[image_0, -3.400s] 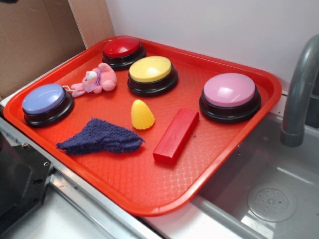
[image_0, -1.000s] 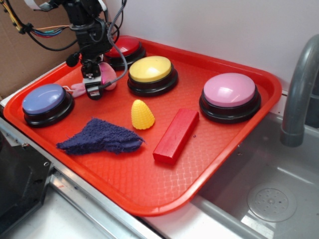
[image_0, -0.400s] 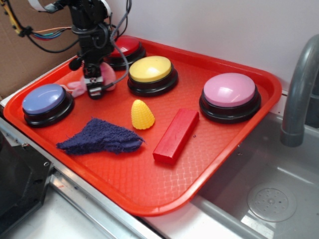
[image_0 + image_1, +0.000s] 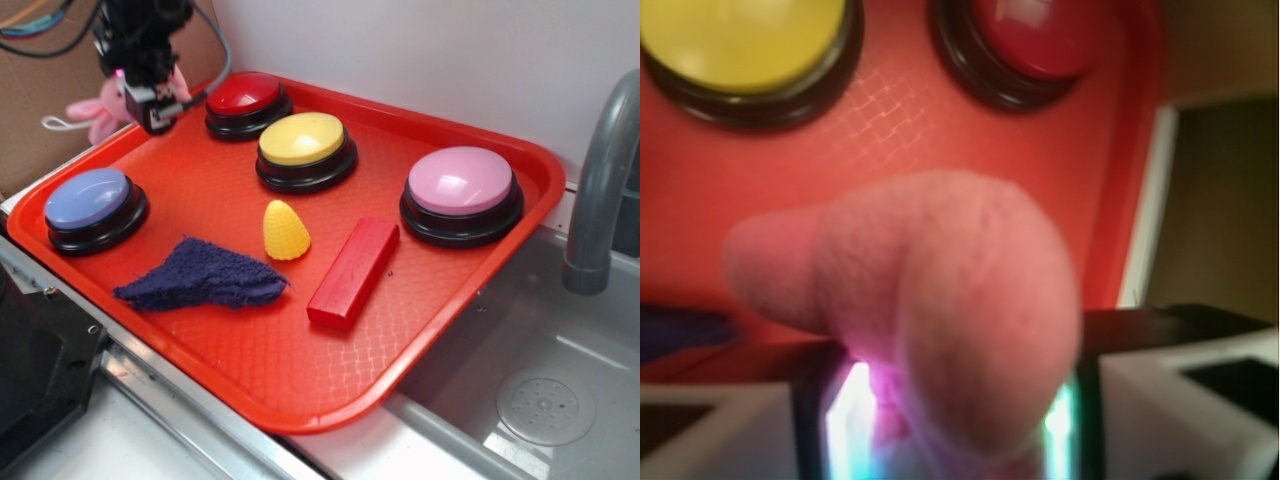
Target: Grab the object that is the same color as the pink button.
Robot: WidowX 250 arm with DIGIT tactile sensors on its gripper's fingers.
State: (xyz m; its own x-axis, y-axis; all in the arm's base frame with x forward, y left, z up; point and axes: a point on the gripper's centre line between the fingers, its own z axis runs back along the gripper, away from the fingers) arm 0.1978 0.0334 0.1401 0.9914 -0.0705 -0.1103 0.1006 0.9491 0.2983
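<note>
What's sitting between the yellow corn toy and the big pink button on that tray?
In the exterior view, a red block lies on the tray between the corn toy and the pink button, angled, touching neither.

Bright even exterior light, soft shadows, wrist view heavily blurred

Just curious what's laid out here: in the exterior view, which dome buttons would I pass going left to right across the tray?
Blue dome button → red dome button → yellow dome button → pink dome button.
</note>
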